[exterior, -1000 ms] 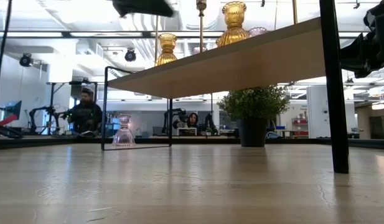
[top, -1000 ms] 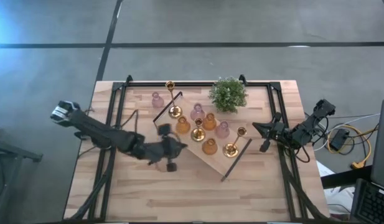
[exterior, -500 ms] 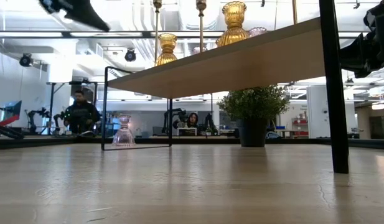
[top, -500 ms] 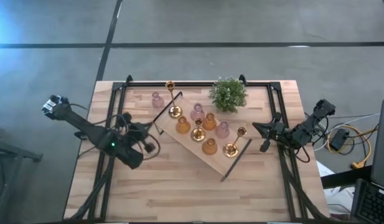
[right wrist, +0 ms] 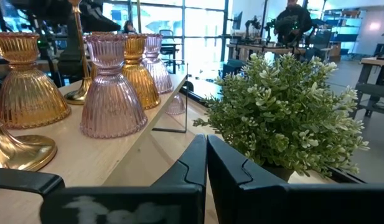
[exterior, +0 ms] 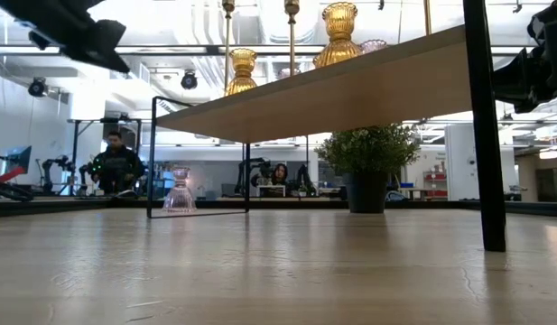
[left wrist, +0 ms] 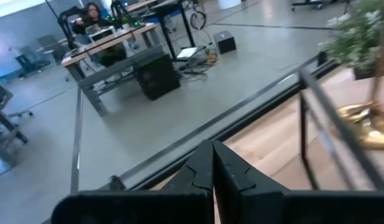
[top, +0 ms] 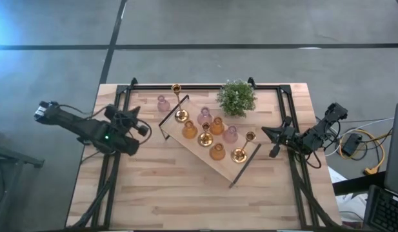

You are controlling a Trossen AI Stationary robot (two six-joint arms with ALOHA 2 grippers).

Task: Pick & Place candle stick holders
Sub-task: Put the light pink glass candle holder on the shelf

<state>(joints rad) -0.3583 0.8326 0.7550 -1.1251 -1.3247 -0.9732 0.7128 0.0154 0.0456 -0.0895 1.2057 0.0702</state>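
Bench: a pale wooden bench [top: 186,200] with black frame rails along its left and right edges.
Shelf: a long wooden shelf [top: 200,154] with black wire legs stands diagonally across the middle of the bench, running from near the far left toward the right edge.
Candle stick holders on shelf: amber glass bells [top: 217,152], pink glass bells [top: 231,133] and gold brass holders [top: 238,154] stand close together along the shelf; a tall-stemmed brass one [top: 180,115] stands at its far-left end.
Holder off the shelf: one pink glass holder [top: 163,103] stands alone on the bench near the far edge, just beside the shelf's far-left leg.
Plant: a green potted plant [top: 236,97] stands by the far edge, touching or just beside the shelf.
Left gripper: the left gripper [top: 135,118] hangs over the bench's left edge, fingers pressed together, holding nothing.
Right gripper: the right gripper [top: 271,138] hangs at the right edge, near the shelf's right end, fingers together, empty.
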